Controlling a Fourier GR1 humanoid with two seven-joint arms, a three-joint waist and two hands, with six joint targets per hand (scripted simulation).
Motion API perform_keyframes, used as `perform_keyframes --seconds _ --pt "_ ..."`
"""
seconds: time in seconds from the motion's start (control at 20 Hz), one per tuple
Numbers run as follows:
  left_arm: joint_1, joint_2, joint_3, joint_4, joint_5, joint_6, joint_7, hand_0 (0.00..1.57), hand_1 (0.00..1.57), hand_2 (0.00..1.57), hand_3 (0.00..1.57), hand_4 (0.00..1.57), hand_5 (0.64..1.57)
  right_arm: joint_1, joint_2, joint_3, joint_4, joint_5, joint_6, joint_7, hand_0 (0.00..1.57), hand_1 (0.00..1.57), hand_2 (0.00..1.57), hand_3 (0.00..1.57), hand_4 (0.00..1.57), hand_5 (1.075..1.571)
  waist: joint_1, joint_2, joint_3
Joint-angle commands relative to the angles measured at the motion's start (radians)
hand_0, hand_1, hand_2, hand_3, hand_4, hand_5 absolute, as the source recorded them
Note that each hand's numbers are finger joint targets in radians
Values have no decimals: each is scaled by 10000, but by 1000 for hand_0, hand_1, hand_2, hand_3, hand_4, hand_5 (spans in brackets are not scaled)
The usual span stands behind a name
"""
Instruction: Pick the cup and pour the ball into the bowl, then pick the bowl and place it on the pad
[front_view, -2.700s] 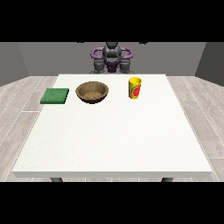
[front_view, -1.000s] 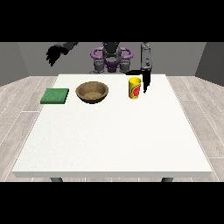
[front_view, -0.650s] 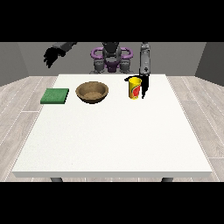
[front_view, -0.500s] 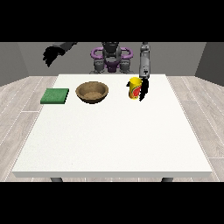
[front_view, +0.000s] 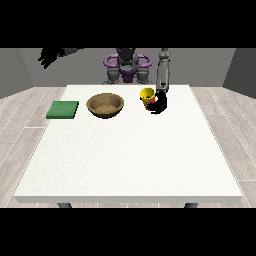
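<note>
Robot hand at view's right (front_view: 159, 104) now grasping cup (front_view: 147, 95), tipped toward bowl (front_view: 105, 105) vs upright half-second ago. Pour looks next.

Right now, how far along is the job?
Early. The hand at the view's right is wrapped round the yellow cup, which is tipped toward the wooden bowl. No ball shows in the bowl, so the pour isn't done. Moving the bowl onto the green pad remains.

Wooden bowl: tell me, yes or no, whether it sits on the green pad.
No. The brown wooden bowl rests on the white table, apart from the green square pad.
</note>
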Motion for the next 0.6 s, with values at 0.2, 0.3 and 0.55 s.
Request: perform_keyframes --seconds 0.2,0.3,0.55 --pt "-997 -343 -2051 -352 -2535 2257 2955 1286 1286 1571 1571 1413 1467 42 -603 -601 2277 -116 490 52 0 0 0 314 629 1563 688 -1791 16" --pt "-1098 -176 -2669 -126 -3539 2871 3400 1313 1313 1571 1571 1399 1502 184 -536 -545 2373 -43 599 -104 0 0 0 302 638 1564 628 -1976 17" --pt "-2089 464 -4309 1072 -6472 4084 5630 1357 1357 1571 1571 1456 1535 12 -300 -296 2704 38 584 -110 0 0 0 151 668 1561 361 -2140 55"
